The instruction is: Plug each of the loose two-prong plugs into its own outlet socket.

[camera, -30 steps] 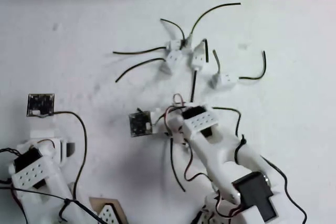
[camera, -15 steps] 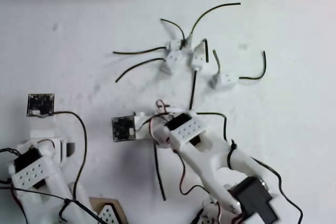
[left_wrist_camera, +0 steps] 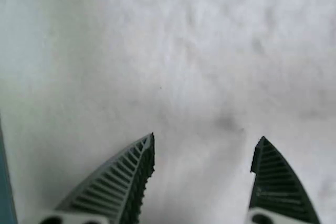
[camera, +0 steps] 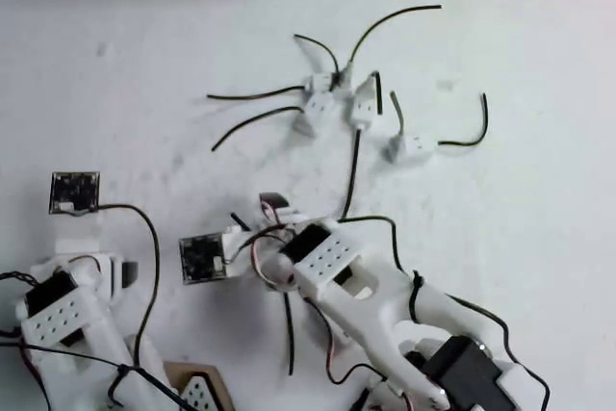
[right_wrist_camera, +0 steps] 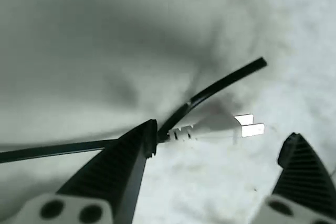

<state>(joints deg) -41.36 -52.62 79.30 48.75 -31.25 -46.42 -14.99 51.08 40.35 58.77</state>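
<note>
Most of the job looks done, judging by how things lie. The right gripper (right_wrist_camera: 220, 132) is spread wide and pinches nothing. A loose plug (right_wrist_camera: 202, 129) lies on the surface (right_wrist_camera: 325, 35) in the gap between its fingers, close against one fingertip (right_wrist_camera: 142, 140); whether the two touch I cannot tell. The plug is not in any socket, so it has yet to be grasped, carried and pushed home.

It has a small white body, and two bright flat prongs (right_wrist_camera: 248, 124) stand bare, pointing toward the opposite finger. A thin black cable (right_wrist_camera: 226, 81) leaves its other end and runs off past the fingertips.

The left gripper (left_wrist_camera: 205, 148) is spread as well, with only bare surface between its fingers.

Well beyond the right gripper, out past the right arm (camera: 327, 257), sits a cluster of white connector pieces (camera: 364, 103), each trailing a short black tail. They are too small to tell plug from socket, but they look already joined in pairs.
</note>
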